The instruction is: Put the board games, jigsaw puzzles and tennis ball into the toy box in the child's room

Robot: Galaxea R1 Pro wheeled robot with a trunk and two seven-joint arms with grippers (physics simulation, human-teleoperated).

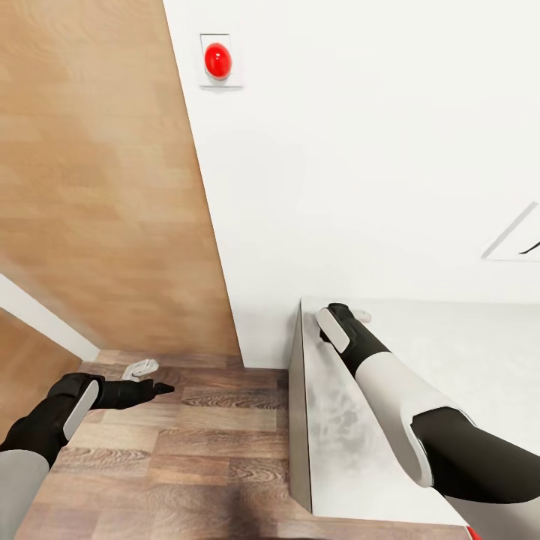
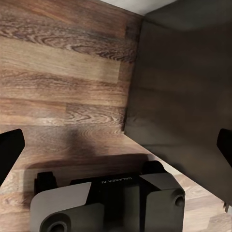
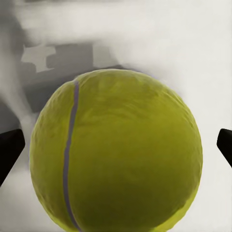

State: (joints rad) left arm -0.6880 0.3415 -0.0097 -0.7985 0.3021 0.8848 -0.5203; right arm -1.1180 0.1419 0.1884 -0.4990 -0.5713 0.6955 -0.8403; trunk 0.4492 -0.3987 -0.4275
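Yellow-green tennis ball dead centre between right gripper fingers, over table.
Right fingers spread, contact unclear; left gripper open, empty.

Yellow-green tennis ball, red button.

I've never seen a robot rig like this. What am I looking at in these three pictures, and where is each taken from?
One picture looks down from the robot's head over both arms. The left gripper hangs over the wood floor; the right arm reaches across the pale table, below a red wall button. The other two come from cameras at each wrist. The left one looks down at floor. The right one shows the tennis ball very close, between the dark fingers, which do not visibly touch it.
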